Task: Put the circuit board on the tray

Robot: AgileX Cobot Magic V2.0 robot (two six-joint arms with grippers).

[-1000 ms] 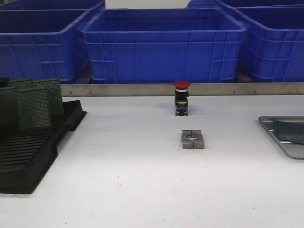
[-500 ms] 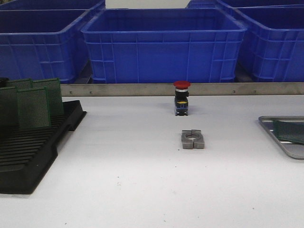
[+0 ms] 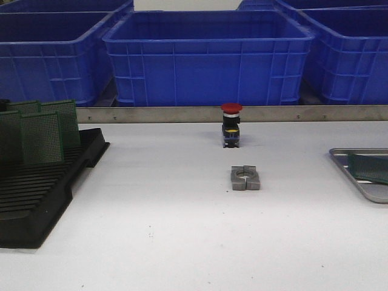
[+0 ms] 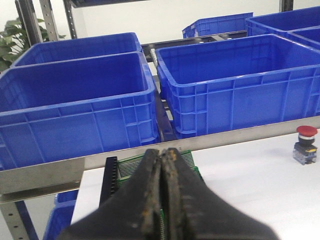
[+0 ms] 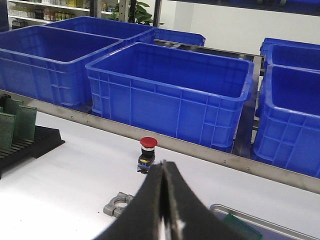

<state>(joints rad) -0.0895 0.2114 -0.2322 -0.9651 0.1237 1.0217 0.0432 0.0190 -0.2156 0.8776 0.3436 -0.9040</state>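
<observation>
Circuit board (image 3: 371, 168) lies on tray (image 3: 354, 182), well right of clamp block (image 3: 245, 178).

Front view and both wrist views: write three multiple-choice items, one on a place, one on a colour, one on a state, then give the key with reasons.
1. Where does the grey metal clamp block lie?
A. In the tray
B. On the white table, nearer the camera than the push button
C. In the black rack

2. What colour is the cap of the push button?
A. Red
B. Green
C. Yellow

3. How does the left claw stand?
A. Wide open
B. Shut on the button
C. Shut, with nothing between its fingers

Key: B, the block sits on bare table in front of the button. A, the cap is plainly red in all three views. C, the left wrist view shows the fingers pressed together, holding nothing.
</observation>
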